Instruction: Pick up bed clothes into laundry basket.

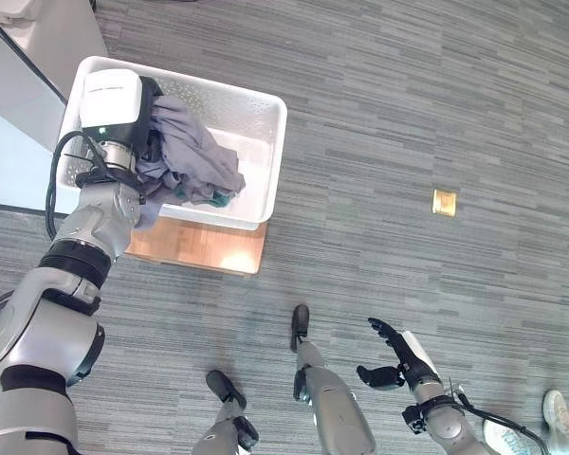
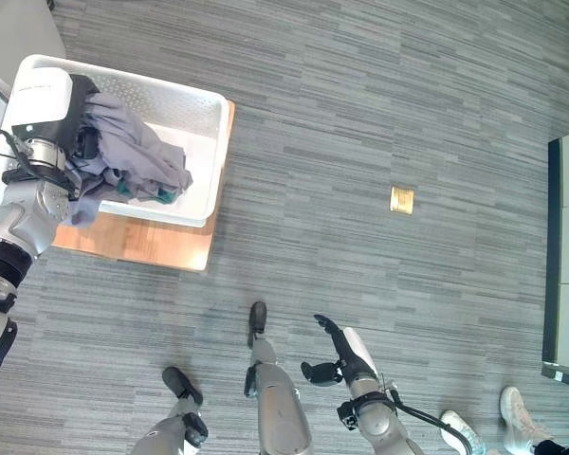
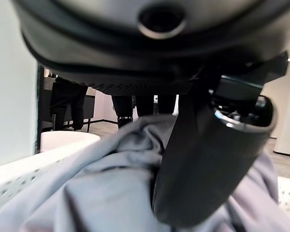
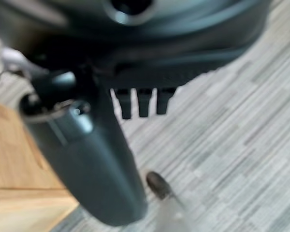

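Clutching grey clothes (image 1: 192, 156) over the white basket (image 1: 266, 123), left hand (image 3: 217, 159) thumb pressed into the cloth, basket on a wooden stand (image 1: 204, 245), right hand (image 1: 395, 355) relaxed, empty, well apart.

Grey striped carpet floor (image 1: 408, 104) is carrying a low light-wood square platform (image 1: 201, 247). White perforated plastic laundry basket (image 1: 266, 142) is sitting on the platform. Small brass square floor plate (image 1: 444, 202) is lying flush, well apart from the platform.
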Available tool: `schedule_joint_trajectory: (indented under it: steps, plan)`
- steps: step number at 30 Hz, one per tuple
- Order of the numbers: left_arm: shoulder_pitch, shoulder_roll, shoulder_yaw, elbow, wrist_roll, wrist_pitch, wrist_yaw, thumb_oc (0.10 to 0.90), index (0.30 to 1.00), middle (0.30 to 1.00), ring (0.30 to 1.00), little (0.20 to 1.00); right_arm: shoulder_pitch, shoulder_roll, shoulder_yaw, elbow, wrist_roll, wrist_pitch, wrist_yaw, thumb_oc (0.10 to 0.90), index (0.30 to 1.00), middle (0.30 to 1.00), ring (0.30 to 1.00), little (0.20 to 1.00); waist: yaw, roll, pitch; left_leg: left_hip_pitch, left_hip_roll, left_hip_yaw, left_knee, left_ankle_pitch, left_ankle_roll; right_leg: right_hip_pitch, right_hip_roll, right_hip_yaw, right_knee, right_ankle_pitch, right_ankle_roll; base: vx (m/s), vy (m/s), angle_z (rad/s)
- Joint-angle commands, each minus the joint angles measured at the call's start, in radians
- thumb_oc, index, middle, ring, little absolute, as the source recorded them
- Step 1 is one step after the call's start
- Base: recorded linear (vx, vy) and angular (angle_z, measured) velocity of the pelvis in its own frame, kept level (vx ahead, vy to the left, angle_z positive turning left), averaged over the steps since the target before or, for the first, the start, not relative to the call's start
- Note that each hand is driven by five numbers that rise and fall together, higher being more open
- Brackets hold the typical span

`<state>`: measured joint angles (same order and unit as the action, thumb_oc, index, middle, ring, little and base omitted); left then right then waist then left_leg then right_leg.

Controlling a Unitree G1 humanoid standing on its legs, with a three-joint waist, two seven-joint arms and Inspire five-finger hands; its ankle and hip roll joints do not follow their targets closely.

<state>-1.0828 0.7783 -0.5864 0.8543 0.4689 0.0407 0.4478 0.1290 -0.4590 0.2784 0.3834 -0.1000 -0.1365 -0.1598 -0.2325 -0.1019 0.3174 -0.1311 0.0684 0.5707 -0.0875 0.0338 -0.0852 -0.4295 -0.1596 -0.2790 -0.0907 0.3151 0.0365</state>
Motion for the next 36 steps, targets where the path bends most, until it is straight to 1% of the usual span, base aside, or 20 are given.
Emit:
schedule_joint_trajectory:
  steps: [1, 4, 9, 10, 11, 12, 13, 15, 19, 20, 21, 23, 25, 26, 27, 29, 31, 32, 35, 36]
  plan:
    - [-0.185, 0.024, -0.026, -0.037, 0.04, -0.046, 0.095, 0.8, 0.9, 0.9, 0.9, 0.9, 0.009, -0.055, -0.076, -0.006, 0.062, -0.057, -0.027, 0.8, 0.9, 0.9, 0.9, 0.9, -0.002, 0.055, -0.054, -0.028, 0.046, -0.042, 0.0, -0.007, -0.014, 0.131, -0.126, -0.002, 0.003, -0.021, 0.225, 0.03, 0.021, -0.05]
    - [-0.21, 0.026, -0.039, -0.044, 0.041, -0.041, 0.096, 0.8, 0.9, 0.9, 0.9, 0.9, 0.017, -0.063, -0.092, 0.001, 0.065, -0.059, -0.032, 0.8, 0.9, 0.9, 0.9, 0.9, -0.008, 0.06, -0.067, -0.007, 0.038, -0.044, 0.0, -0.019, -0.01, 0.154, -0.13, -0.003, 0.003, -0.017, 0.225, 0.04, 0.003, -0.03]
    - [-0.2, 0.018, 0.011, -0.1, -0.013, -0.052, 0.111, 0.8, 0.9, 0.9, 0.9, 0.9, 0.045, -0.063, -0.116, 0.002, 0.058, -0.048, -0.037, 0.8, 0.9, 0.9, 0.9, 0.9, -0.007, 0.071, -0.088, 0.041, 0.031, -0.052, 0.0, -0.036, -0.004, 0.215, -0.134, -0.022, 0.003, -0.032, 0.225, 0.06, 0.0, 0.01]
    - [-0.153, -0.002, 0.077, -0.149, -0.146, -0.099, 0.071, 0.8, 0.9, 0.9, 0.9, 0.9, 0.054, -0.073, -0.132, -0.003, 0.05, -0.035, -0.03, 0.8, 0.9, 0.9, 0.9, 0.9, -0.003, 0.08, -0.103, 0.07, 0.026, -0.06, 0.0, -0.043, -0.003, 0.254, -0.135, -0.029, 0.003, -0.04, 0.225, 0.1, -0.013, 0.21]
    - [-0.078, -0.066, 0.228, -0.248, -0.491, -0.177, 0.01, 0.8, 0.9, 0.9, 0.9, 0.9, 0.059, -0.069, -0.158, -0.02, 0.031, -0.003, -0.024, 0.8, 0.9, 0.9, 0.9, 0.9, 0.012, 0.085, -0.121, 0.093, 0.019, -0.075, 0.0, -0.048, 0.001, 0.286, -0.138, -0.038, 0.003, -0.046, 0.225, 0.1, -0.013, 0.26]
    - [-0.064, -0.065, 0.24, -0.259, -0.497, -0.174, 0.005, 0.8, 0.9, 0.9, 0.9, 0.9, 0.063, -0.078, -0.159, -0.024, 0.031, 0.0, -0.023, 0.8, 0.9, 0.9, 0.9, 0.9, 0.008, 0.093, -0.121, 0.096, 0.02, -0.077, 0.0, -0.049, 0.001, 0.291, -0.137, -0.04, 0.003, -0.047, 0.225, 0.11, -0.036, 0.24]
    - [-0.024, -0.117, 0.311, -0.374, -0.69, -0.238, -0.025, 0.8, 0.9, 0.9, 0.9, 0.9, 0.05, -0.087, -0.174, -0.05, 0.009, 0.02, -0.009, 0.8, 0.9, 0.9, 0.9, 0.9, 0.031, 0.092, -0.143, 0.115, 0.015, -0.093, 0.0, -0.054, 0.005, 0.323, -0.137, -0.059, 0.003, -0.057, 0.225, 0.07, -0.024, 0.27]
    - [0.053, -0.097, 0.346, -0.531, -0.709, -0.271, -0.042, 0.8, 0.9, 0.9, 0.9, 0.9, 0.044, -0.141, -0.205, -0.104, -0.038, 0.023, -0.006, 0.8, 0.9, 0.9, 0.9, 0.9, 0.062, 0.091, -0.159, 0.138, 0.01, -0.11, 0.0, -0.059, 0.011, 0.364, -0.135, -0.079, 0.003, -0.066, 0.225, 0.07, -0.009, 0.2]
    - [0.165, -0.065, 0.397, -0.652, -0.751, -0.286, -0.091, 0.8, 0.9, 0.9, 0.9, 0.9, 0.046, -0.21, -0.239, -0.17, -0.145, 0.032, -0.014, 0.8, 0.9, 0.9, 0.9, 0.9, 0.091, 0.092, -0.175, 0.165, 0.008, -0.122, 0.0, -0.066, 0.015, 0.406, -0.134, -0.101, 0.003, -0.075, 0.225, 0.04, 0.012, 0.21]
    - [0.237, -0.016, 0.433, -0.718, -0.781, -0.295, -0.133, 0.8, 0.9, 0.9, 0.9, 0.9, 0.032, -0.247, -0.27, -0.22, -0.204, 0.03, -0.021, 0.8, 0.9, 0.9, 0.9, 0.9, 0.118, 0.095, -0.183, 0.177, 0.007, -0.134, 0.0, -0.068, 0.017, 0.432, -0.134, -0.122, 0.004, -0.08, 0.225, -0.02, -0.002, 0.23]
    - [0.388, 0.049, 0.494, -0.848, -0.766, -0.311, -0.172, 0.8, 0.9, 0.9, 0.9, 0.9, 0.02, -0.264, -0.312, -0.285, -0.221, 0.005, -0.023, 0.8, 0.9, 0.9, 0.9, 0.9, 0.158, 0.085, -0.192, 0.184, -0.003, -0.142, 0.0, -0.049, 0.03, 0.463, -0.139, -0.161, 0.016, -0.075, 0.215, 0.0, -0.003, 0.04]
    - [0.592, 0.07, 0.586, -0.943, -0.792, -0.308, -0.223, 0.8, 0.9, 0.9, 0.9, 0.9, 0.022, -0.256, -0.315, -0.421, -0.296, 0.006, -0.022, 0.8, 0.9, 0.9, 0.9, 0.9, 0.193, 0.088, -0.201, 0.202, -0.01, -0.175, 0.0, -0.053, 0.038, 0.495, -0.145, -0.194, 0.058, -0.094, 0.21, 0.01, 0.01, 0.19]
    - [0.754, 0.05, 0.665, -1.01, -0.83, -0.307, -0.234, 0.8, 0.9, 0.9, 0.9, 0.9, 0.016, -0.214, -0.286, -0.513, -0.382, -0.009, -0.009, 0.8, 0.9, 0.9, 0.9, 0.9, 0.234, 0.089, -0.203, 0.207, -0.016, -0.213, 0.0, -0.053, 0.047, 0.505, -0.154, -0.217, 0.121, -0.102, 0.204, 0.04, 0.022, 0.6]
    - [0.913, 0.016, 0.714, -1.067, -0.895, -0.307, -0.286, 0.8, 0.9, 0.9, 0.9, 0.9, -0.001, -0.221, -0.264, -0.576, -0.474, -0.015, -0.022, 0.8, 0.9, 0.9, 0.9, 0.9, 0.277, 0.088, -0.201, 0.208, -0.022, -0.268, 0.0, -0.051, 0.057, 0.508, -0.161, -0.241, 0.209, -0.112, 0.203, 0.03, 0.016, 0.77]
    - [0.928, 0.014, 0.727, -1.075, -0.897, -0.304, -0.289, 0.8, 0.9, 0.9, 0.9, 0.9, -0.003, -0.223, -0.256, -0.576, -0.475, -0.015, -0.023, 0.8, 0.9, 0.9, 0.9, 0.9, 0.267, 0.088, -0.203, 0.207, -0.023, -0.271, 0.0, -0.051, 0.058, 0.507, -0.164, -0.244, 0.215, -0.116, 0.204, 0.03, 0.014, 0.99]
    - [1.114, -0.042, 0.761, -1.133, -0.91, -0.31, -0.338, 0.8, 0.9, 0.9, 0.9, 0.9, -0.047, -0.222, -0.243, -0.645, -0.485, -0.051, -0.026, 0.8, 0.9, 0.9, 0.9, 0.9, 0.324, 0.082, -0.192, 0.215, -0.029, -0.342, 0.0, -0.055, 0.07, 0.491, -0.172, -0.242, 0.316, -0.123, 0.199, 0.02, -0.004, 1.24]
    - [1.12, -0.043, 0.766, -1.137, -0.911, -0.309, -0.339, 0.8, 0.9, 0.9, 0.9, 0.9, -0.047, -0.223, -0.24, -0.646, -0.485, -0.051, -0.026, 0.8, 0.9, 0.9, 0.9, 0.9, 0.32, 0.082, -0.194, 0.214, -0.03, -0.343, 0.0, -0.055, 0.07, 0.489, -0.174, -0.243, 0.32, -0.127, 0.199, 0.0, -0.022, 1.23]
    - [1.225, -0.089, 0.765, -1.137, -0.949, -0.328, -0.384, 0.8, 0.9, 0.9, 0.9, 0.9, -0.078, -0.22, -0.226, -0.66, -0.47, -0.07, -0.037, 0.8, 0.9, 0.9, 0.9, 0.9, 0.36, 0.091, -0.182, 0.206, -0.027, -0.406, 0.0, -0.046, 0.069, 0.462, -0.138, -0.177, 0.296, -0.184, 0.182, -0.01, -0.062, 1.15]
    - [1.279, -0.131, 0.769, -1.115, -0.946, -0.34, -0.404, 0.8, 0.9, 0.9, 0.9, 0.9, -0.1, -0.23, -0.217, -0.641, -0.472, -0.087, -0.061, 0.8, 0.9, 0.9, 0.9, 0.9, 0.377, 0.108, -0.175, 0.182, -0.024, -0.516, 0.0, -0.024, 0.059, 0.427, -0.06, 0.004, 0.209, -0.253, 0.164, 0.04, -0.112, 1.11]
    - [1.259, -0.162, 0.741, -1.075, -0.938, -0.345, -0.391, 0.8, 0.9, 0.9, 0.9, 0.9, -0.105, -0.221, -0.227, -0.636, -0.469, -0.085, -0.074, 0.8, 0.9, 0.9, 0.9, 0.9, 0.36, 0.116, -0.174, 0.161, -0.031, -0.625, 0.0, -0.015, 0.054, 0.417, -0.016, 0.181, 0.151, -0.282, 0.153, 0.06, -0.141, 2.06]
